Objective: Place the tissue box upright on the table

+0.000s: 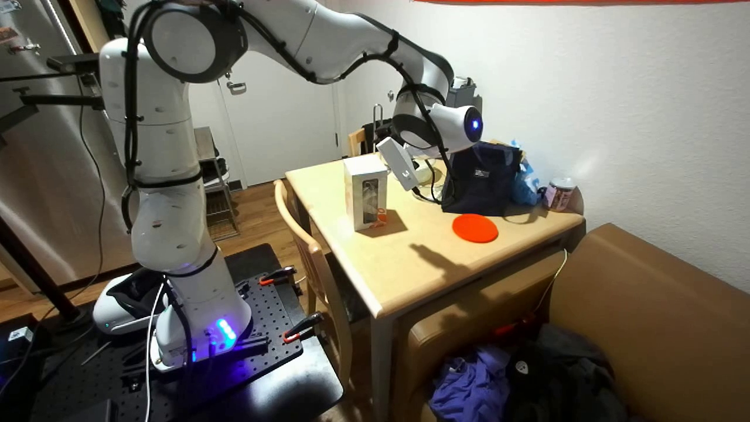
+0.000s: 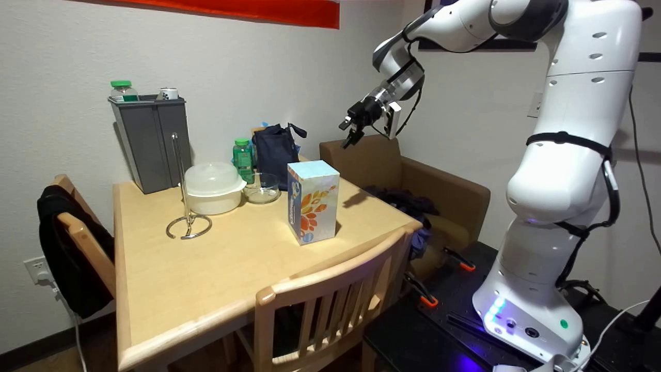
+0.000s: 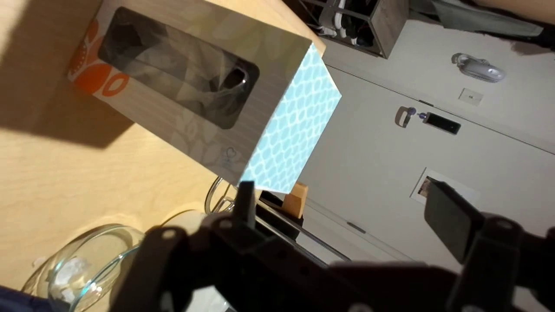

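1. Beige wood makes the table (image 2: 206,289), squarish on top. At its near side stands a chair (image 2: 265,330), and beside that the arm (image 2: 552,196) rises from a black platform (image 2: 403,336).
2. On the table, toward the chair, the box (image 2: 315,204) is upright on a narrow end, its pale-blue end facing up. Orange leaves mark the side seen in an exterior view; the wrist view shows another side, with a long dark window.
3. Released, the gripper (image 2: 345,135) hangs in the air, higher than the box and apart from it. Its jaws are spread wide, and the wrist view has a stretch of pale door (image 3: 368,164) between them.
4. Also on the table, a red disc (image 1: 474,228) lies flat, near the dark bag (image 1: 483,190). Along that side runs a brown sofa (image 1: 674,305) with purple and black clothes (image 1: 471,387) heaped on it.
5. Farther over, in an exterior view, are a wire stand (image 2: 192,236) and a white tub (image 2: 214,201) under a domed lid. Just beside the tub sits a glass bowl (image 2: 262,195), and behind the bowl a green bottle (image 2: 242,161).
6. At the table's far corner, close to the wall (image 2: 232,77), a grey bin (image 2: 155,150) stands with a green-capped jar (image 2: 124,93) at its top.
7. Farthest, high on the wall, hangs a red banner (image 2: 232,11).
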Tool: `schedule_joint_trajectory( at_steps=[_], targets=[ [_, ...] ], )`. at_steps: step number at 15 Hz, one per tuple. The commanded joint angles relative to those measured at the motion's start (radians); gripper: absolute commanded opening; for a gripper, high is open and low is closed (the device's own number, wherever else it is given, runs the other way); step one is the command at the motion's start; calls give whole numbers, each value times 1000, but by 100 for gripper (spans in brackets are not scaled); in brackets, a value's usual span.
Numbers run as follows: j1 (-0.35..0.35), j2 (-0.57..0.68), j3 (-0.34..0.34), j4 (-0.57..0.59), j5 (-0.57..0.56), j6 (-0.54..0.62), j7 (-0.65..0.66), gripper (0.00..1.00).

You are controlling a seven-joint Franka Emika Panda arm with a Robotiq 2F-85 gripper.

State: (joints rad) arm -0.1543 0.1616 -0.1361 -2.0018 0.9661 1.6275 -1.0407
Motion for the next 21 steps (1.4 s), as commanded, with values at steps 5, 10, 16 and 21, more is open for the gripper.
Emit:
schedule_joint_trajectory(
  at_steps=[5, 10, 16, 21],
  targets=[
    [5, 16, 6, -34, 9, 77, 136, 100],
    [2, 5, 6, -141, 127, 109, 263, 100],
    [21, -11, 19, -260, 229, 98, 315, 100],
    [44, -1, 33, -279, 270, 115, 286, 100]
  ],
)
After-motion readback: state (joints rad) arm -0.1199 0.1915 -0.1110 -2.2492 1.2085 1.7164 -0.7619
